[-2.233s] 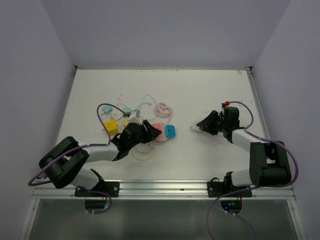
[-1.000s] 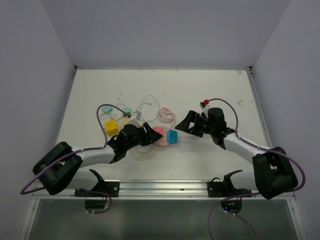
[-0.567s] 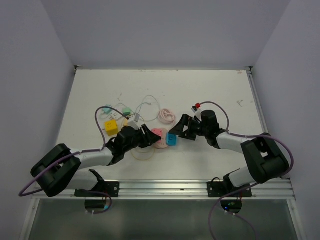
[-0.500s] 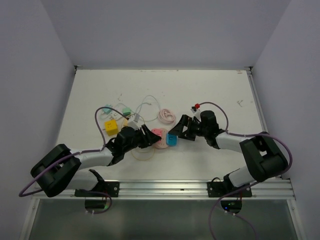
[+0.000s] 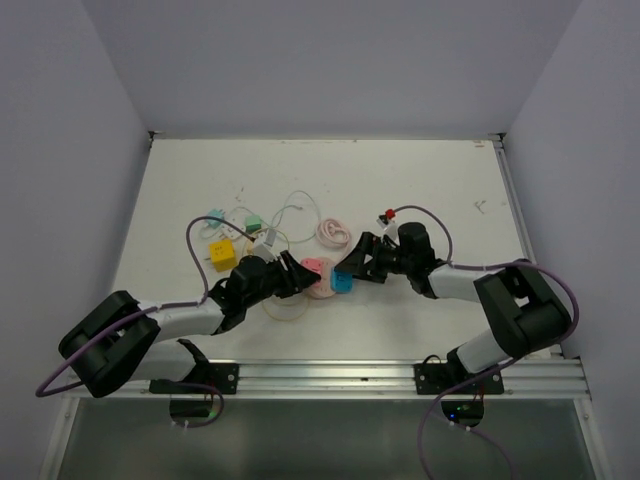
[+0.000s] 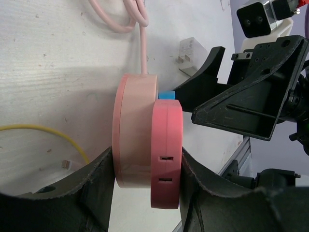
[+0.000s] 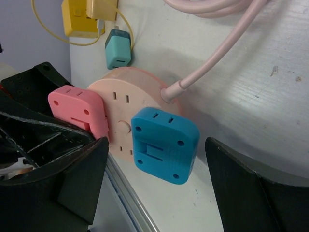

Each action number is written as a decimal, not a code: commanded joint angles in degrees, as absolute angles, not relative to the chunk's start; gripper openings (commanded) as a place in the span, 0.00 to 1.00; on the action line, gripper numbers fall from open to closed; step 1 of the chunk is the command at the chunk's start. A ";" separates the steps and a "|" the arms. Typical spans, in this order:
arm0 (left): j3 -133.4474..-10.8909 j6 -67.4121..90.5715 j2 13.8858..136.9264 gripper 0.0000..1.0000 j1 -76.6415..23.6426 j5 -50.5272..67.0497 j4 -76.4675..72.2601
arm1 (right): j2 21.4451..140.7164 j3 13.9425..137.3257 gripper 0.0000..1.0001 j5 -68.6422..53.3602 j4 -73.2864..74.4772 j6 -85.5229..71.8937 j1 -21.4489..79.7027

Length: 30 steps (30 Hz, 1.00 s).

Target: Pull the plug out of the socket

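Scuffed white table (image 5: 400, 180), pale lilac walls (image 5: 330, 60). Toward the table's near edge, the left gripper (image 6: 145, 166) clamps the round pink socket (image 6: 135, 130). The right gripper (image 7: 157, 166) gapes wide around the square blue plug (image 7: 165, 145) seated in it.

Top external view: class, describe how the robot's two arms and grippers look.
The left arm and right arm have white links and black joints, each trailing a looping purple cable. The left gripper and right gripper are black, angular and wedge-shaped.
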<state>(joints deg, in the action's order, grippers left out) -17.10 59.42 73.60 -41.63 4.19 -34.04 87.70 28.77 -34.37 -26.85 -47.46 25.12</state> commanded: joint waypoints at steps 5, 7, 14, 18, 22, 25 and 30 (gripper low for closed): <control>-18.45 59.15 74.96 0.00 -41.22 2.46 -38.24 | 82.88 30.76 0.77 -37.35 -27.07 -47.81 25.93; -18.46 59.06 75.41 0.00 -41.31 2.29 -37.53 | 82.09 31.02 0.73 -37.53 -26.72 -47.81 26.10; -18.98 58.71 76.99 0.00 -41.22 1.76 -35.95 | 80.07 31.55 0.66 -38.67 -25.66 -47.81 26.72; -19.16 59.06 77.96 0.00 -41.22 2.11 -36.04 | 79.72 32.69 0.64 -38.85 -24.70 -47.37 27.94; -19.77 59.06 78.66 0.00 -41.22 2.37 -36.04 | 80.07 34.53 0.62 -37.53 -23.03 -46.67 29.62; -19.69 59.06 78.49 0.00 -41.22 2.29 -35.51 | 79.37 35.85 0.58 -36.04 -19.62 -44.92 30.41; -19.77 58.80 78.22 0.00 -41.22 1.76 -34.81 | 74.98 39.10 0.56 -32.70 -10.39 -40.09 31.20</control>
<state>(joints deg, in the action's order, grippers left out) -18.33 60.23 77.58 -40.71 1.39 -34.61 78.19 35.75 -32.64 -16.60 -43.77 30.00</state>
